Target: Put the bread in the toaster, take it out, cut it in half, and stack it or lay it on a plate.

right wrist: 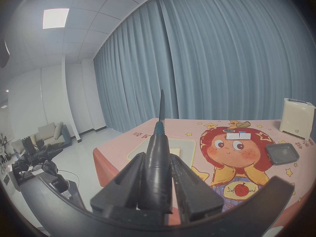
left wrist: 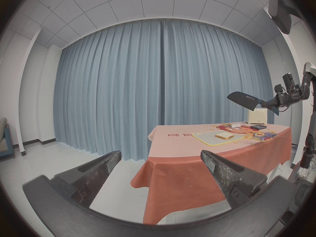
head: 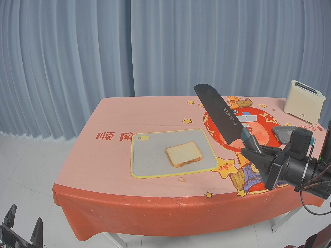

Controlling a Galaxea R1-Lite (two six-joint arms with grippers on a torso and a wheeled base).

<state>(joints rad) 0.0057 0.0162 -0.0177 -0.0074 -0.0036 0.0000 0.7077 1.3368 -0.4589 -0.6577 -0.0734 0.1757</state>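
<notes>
The light is bright, even and soft in all views. It comes from above: a flat lamp (right wrist: 55, 17) glows white at the upper left of the right wrist view, and two more show at the top edge of the left wrist view. Shadows are weak. The bread (head: 183, 154) gives a thin dark rim on the board (head: 151, 155), and the hanging front of the cloth (head: 155, 214) is darker than its top. The knife (head: 219, 112) has a dull sheen. Both wrist views bend the curtain (left wrist: 161, 83) strongly toward the edges, and their corners go black.
</notes>
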